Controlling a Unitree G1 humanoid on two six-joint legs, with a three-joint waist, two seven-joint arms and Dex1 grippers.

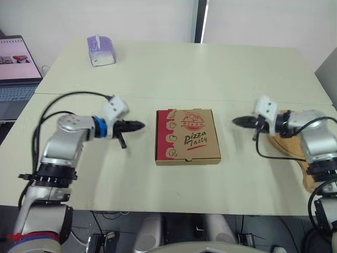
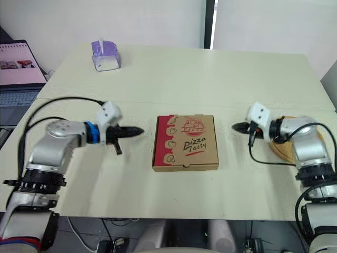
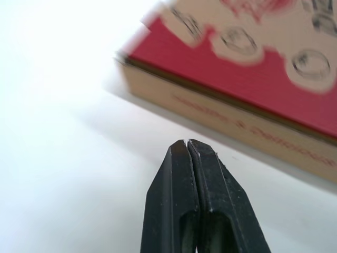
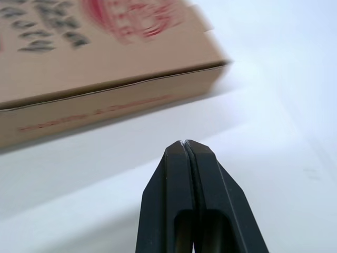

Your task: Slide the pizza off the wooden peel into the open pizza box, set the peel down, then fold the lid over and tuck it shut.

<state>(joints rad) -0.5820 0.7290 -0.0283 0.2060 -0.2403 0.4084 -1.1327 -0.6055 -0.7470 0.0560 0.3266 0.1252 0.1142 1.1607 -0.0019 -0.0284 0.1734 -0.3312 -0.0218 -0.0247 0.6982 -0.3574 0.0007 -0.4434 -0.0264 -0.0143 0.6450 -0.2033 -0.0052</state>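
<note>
While the flat brown cardboard pizza box with red printing [image 1: 188,137] is lying closed mid-way across the pale table [image 1: 184,74], the left gripper [image 1: 140,125] and right gripper [image 1: 235,121] are hovering near its opposite sides, each with fingers pressed together on nothing. The tan wooden peel [image 1: 287,145] is resting under the right arm. Any untucked flap is likely risking springing open, and a sideways nudge could be skidding the box instead of seating it.

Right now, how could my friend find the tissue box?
Start at the big pale table. Go to its far left corner, near the laptop. The tissue box there is small, purple and upright, unlike the flat brown pizza box in the middle.
</note>
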